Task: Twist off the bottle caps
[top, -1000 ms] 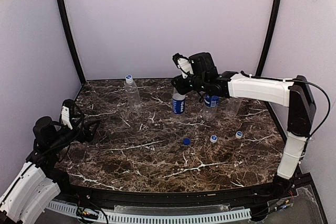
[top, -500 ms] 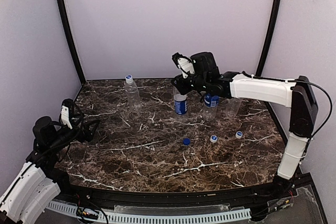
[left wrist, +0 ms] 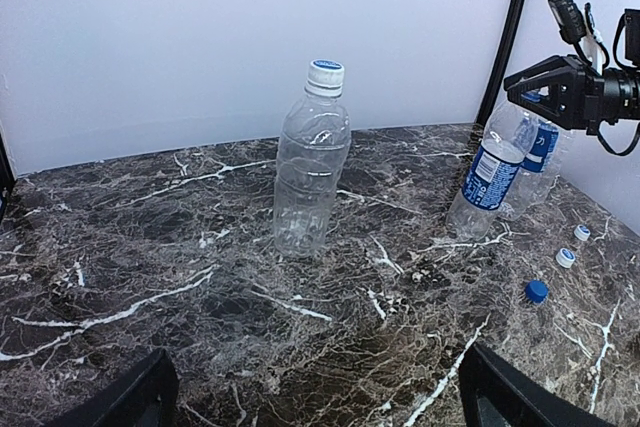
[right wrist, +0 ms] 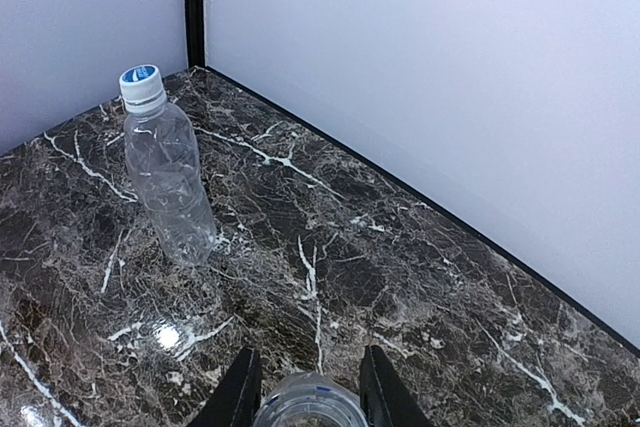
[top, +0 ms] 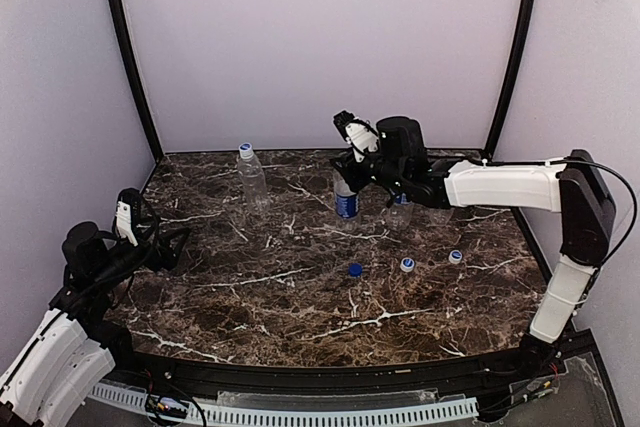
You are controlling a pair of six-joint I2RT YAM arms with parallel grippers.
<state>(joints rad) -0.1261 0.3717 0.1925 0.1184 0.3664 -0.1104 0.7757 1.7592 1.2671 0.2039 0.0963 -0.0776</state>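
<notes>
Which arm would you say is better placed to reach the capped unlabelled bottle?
Left, probably: the left gripper is open and faces the capped unlabelled bottle; the right gripper grips the cap of a labelled bottle.

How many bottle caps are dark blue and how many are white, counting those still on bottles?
Dark blue caps: 2, one loose, one in the right gripper
White caps: 3, two loose, one on the unlabelled bottle
Total: 5

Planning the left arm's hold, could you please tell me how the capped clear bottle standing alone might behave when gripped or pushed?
The capped clear bottle looks empty, so probably light and apt to tip if pushed near its neck. Its ribbed wall would likely flex under a squeeze. On its side it might roll on the smooth table.
</notes>
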